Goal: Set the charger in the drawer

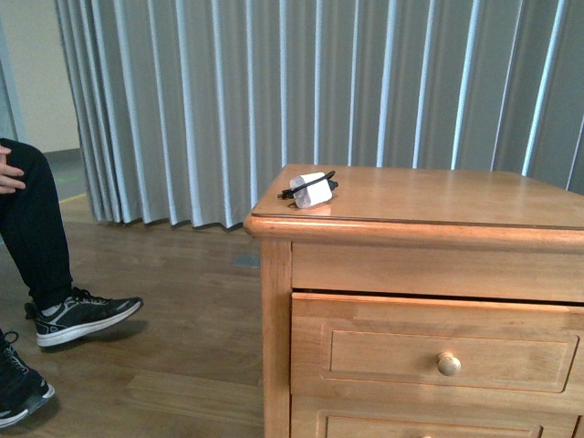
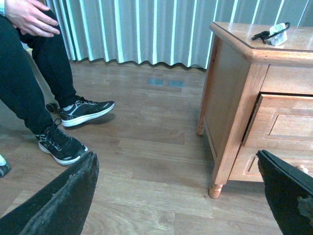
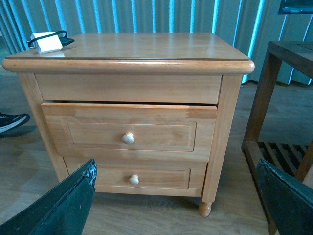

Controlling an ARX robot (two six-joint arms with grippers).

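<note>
The charger [image 1: 308, 190] is laid on the cabinet [image 1: 438, 199]; the drawer [image 1: 392, 356] is barely opened, inside hidden. Left gripper [image 2: 176, 154] and right gripper [image 3: 176, 162] are spread wide.

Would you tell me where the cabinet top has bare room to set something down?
The cabinet top is bare from the charger across to its right edge, front rim to back. Only a spot by the left edge is taken, by the charger.

Probably a lived-in room: curtain [image 1: 274, 109], wooden cabinet [image 3: 127, 88].
</note>
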